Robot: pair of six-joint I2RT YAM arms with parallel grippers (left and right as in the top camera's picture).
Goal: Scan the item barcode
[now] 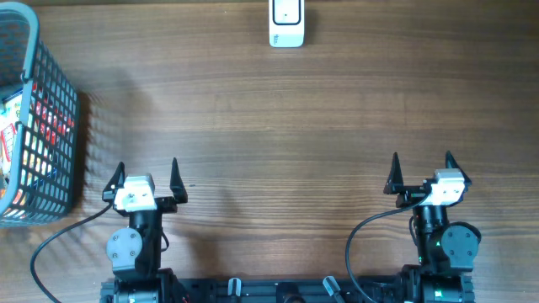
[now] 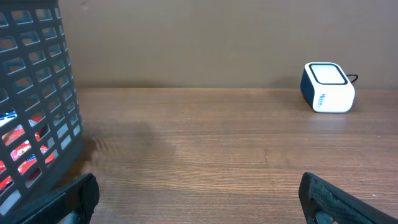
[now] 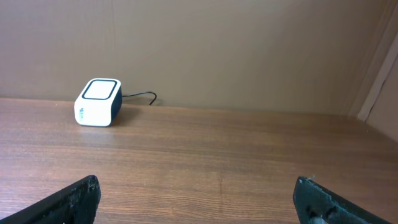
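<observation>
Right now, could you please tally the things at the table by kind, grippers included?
White barcode scanner: 1
Grey mesh basket: 1, packaged items inside too hidden to count
Grippers: 2, left gripper and right gripper, both open
Total: 4

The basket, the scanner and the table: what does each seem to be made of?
Basket: apparently moulded plastic, dark grey, matt; its even grid of square holes suggests so.
Scanner: seemingly smooth plastic, white shell with a dark side.
Table: wood or wood-look laminate; grain lines show, which is unclear.
</observation>
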